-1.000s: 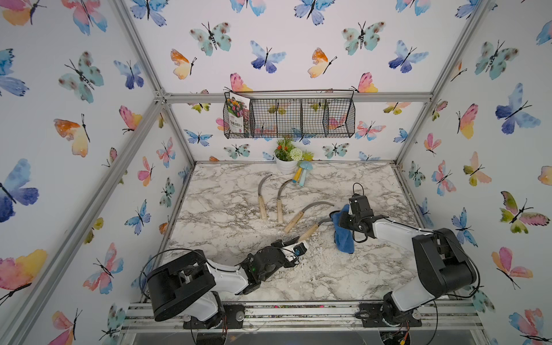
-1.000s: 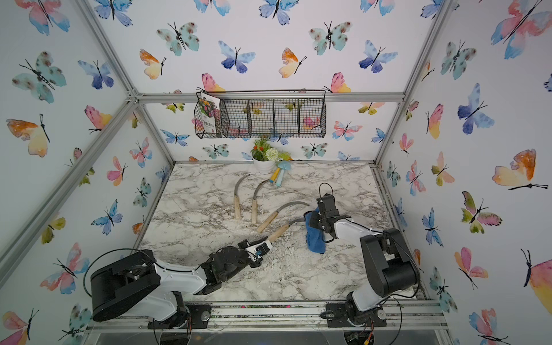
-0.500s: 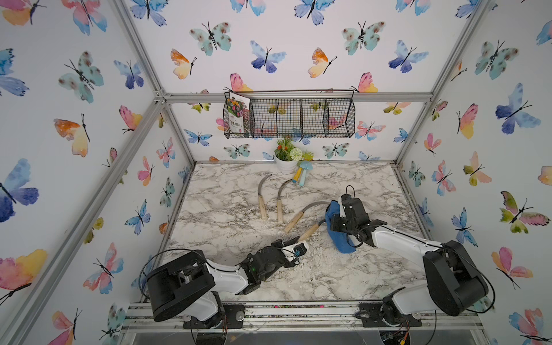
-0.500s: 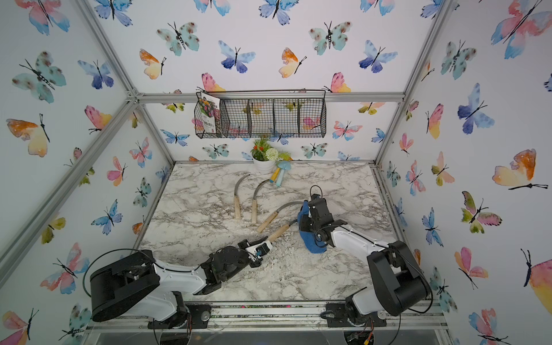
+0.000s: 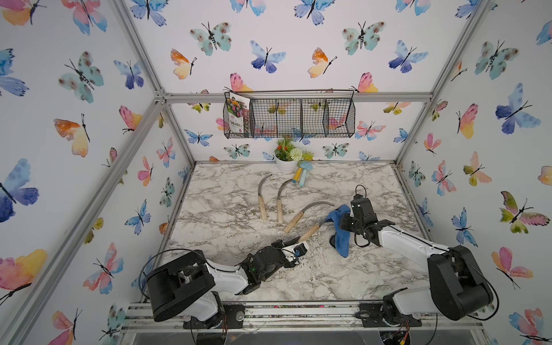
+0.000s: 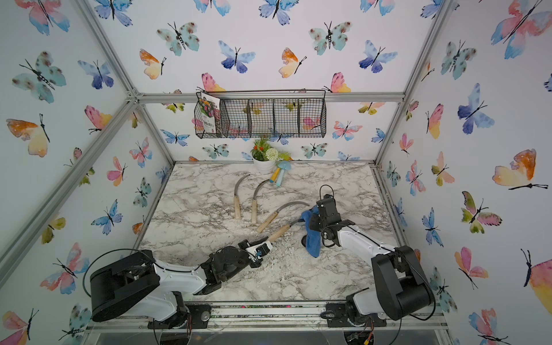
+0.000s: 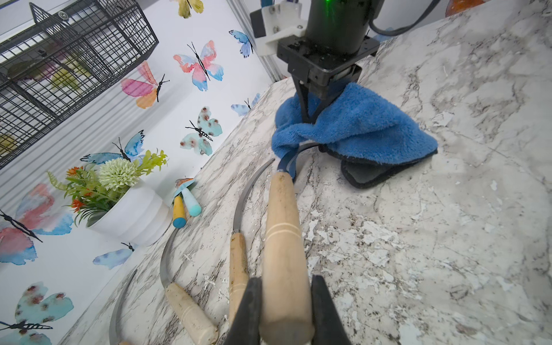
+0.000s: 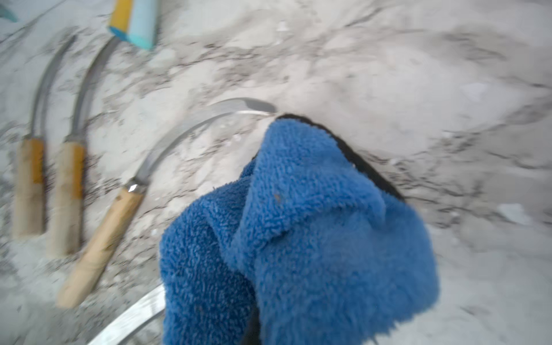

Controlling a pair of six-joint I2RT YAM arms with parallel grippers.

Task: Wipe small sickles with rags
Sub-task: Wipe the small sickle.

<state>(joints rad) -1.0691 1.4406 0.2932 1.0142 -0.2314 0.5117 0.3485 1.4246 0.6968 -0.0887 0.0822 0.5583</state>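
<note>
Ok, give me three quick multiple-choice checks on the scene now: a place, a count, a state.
1. Where does the white plant pot stand? A. at the back, below the wire basket; B. at the front edge; C. inside the basket.
2. How many sickles lie on the table in no claw? A. two; B. four; C. three.
3. The left claw is: A. open; B. shut on a sickle's wooden handle; C. shut on a toy.
Key: 1 A, it stands at the back under the basket. 2 C, three lie loose; the fourth sickle is held. 3 B, its fingers clamp the handle.
</note>
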